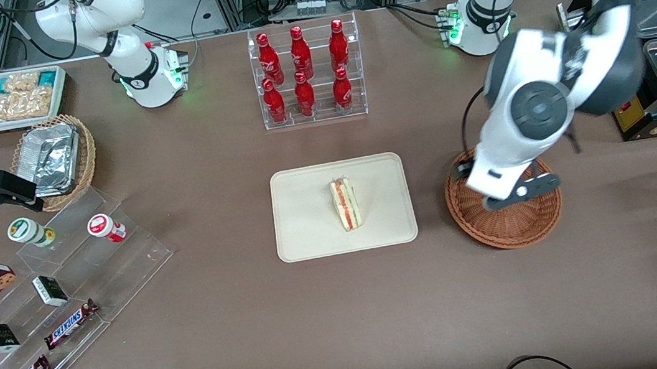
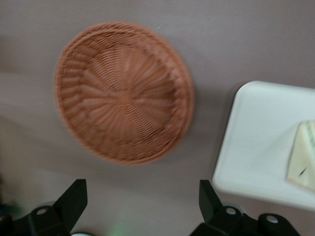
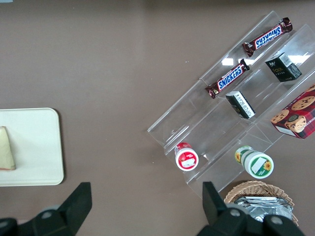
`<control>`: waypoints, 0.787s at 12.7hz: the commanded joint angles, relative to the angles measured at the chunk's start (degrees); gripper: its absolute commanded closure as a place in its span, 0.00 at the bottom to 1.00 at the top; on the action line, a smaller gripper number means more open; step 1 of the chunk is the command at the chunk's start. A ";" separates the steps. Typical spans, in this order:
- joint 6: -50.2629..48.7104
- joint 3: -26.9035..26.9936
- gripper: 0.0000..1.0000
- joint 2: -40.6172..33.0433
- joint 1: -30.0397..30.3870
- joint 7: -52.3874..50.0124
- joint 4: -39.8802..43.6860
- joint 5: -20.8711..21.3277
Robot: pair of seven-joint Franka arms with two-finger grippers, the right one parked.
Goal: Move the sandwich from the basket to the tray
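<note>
Right of the tray, the empty basket point(image 1: 505, 213) sits under the released pincer point(image 2: 142, 206); sandwich point(image 1: 346, 203) rests on the tray point(image 1: 308, 224), so retreat upward cleanly.

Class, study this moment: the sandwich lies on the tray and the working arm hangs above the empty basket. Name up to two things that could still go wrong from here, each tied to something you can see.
1. The pincer hangs open above the empty basket; dropping lower, it might nudge the light wicker across the table.
2. The sandwich stands on a narrow edge on the tray, so a knock from a low sweep of the arm could topple it.
</note>
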 commanded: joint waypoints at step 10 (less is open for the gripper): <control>-11.83 -8.69 0.00 -15.90 23.77 22.91 0.56 0.36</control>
